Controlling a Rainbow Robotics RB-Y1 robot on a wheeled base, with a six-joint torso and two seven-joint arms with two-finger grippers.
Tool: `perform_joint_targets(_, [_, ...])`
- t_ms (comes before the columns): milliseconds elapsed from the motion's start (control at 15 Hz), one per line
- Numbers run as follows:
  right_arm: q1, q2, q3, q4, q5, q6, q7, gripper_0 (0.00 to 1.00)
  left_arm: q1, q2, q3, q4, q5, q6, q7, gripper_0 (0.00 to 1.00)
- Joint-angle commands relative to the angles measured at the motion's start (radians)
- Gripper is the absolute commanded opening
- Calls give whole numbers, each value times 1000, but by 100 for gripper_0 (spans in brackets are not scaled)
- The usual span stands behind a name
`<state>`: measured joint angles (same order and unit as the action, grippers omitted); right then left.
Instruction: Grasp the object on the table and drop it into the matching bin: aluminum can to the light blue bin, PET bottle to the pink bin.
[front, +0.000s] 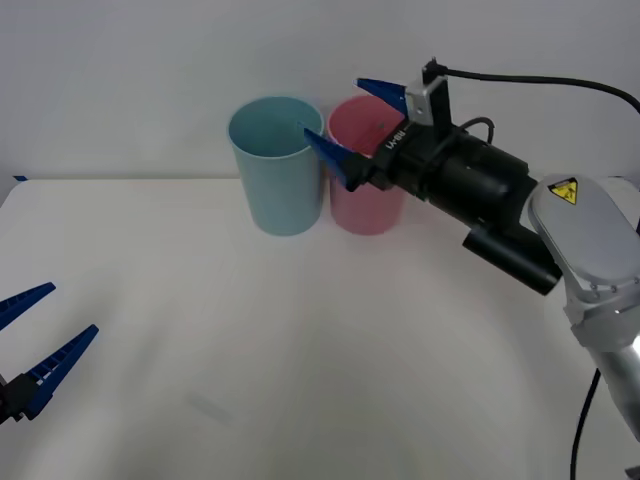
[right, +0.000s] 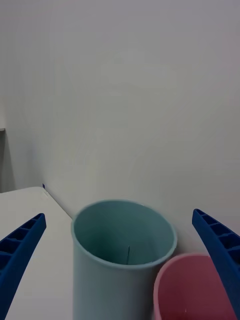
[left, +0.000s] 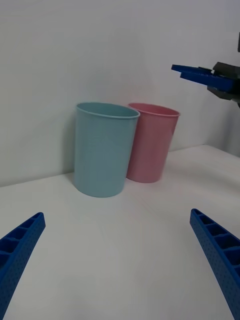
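White table (front: 300, 380) surface runs to a plain pale wall. Front view: the light blue bin (front: 275, 165) and the pink bin (front: 362, 170) stand upright side by side at the far edge, touching or nearly so, blue on the robot's left. The right pincer (front: 352, 125) is held above the pink bin's rim, fingers spread wide and gripping nothing; one blue finger lies before the gap between the two bins, the other over the pink bin's far edge. The left pincer (front: 35, 335) is held raised over the near left of the table, well apart from the bins, fingers apart and empty.

Right wrist view: the light blue bin (right: 122, 260) is seen from above, mouth open, interior shadowed; whether the can lies inside cannot be told. The pink bin (right: 195, 290) stands just beside it. Both fingers (right: 20, 247) are splayed.

Left wrist view: both bins (left: 105, 150) (left: 152, 142) upright on the table (left: 120, 250); the right pincer (left: 200, 75) hangs above and beyond the pink one. Left fingers (left: 215, 255) spread, nothing between.
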<state>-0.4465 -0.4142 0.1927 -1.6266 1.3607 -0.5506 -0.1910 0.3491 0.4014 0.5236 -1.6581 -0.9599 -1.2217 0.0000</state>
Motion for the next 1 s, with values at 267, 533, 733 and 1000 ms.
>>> perform_joint_targets(267, [242,-143,-75,-193,-109,-88,39,100,0,0,0,0,0,0,0,100])
perform_joint_targets(533, [379,-150,-225,-222,-134,-267,77,100,0,0,0,0,0,0,0,100])
perform_joint_targets(733, [466,-147,-329,-222,-143,-390,120,100,0,0,0,0,0,0,0,100])
perform_joint_targets(1000, [591,-144,-426,-220,-172,-460,254,100,0,0,0,0,0,0,0,100])
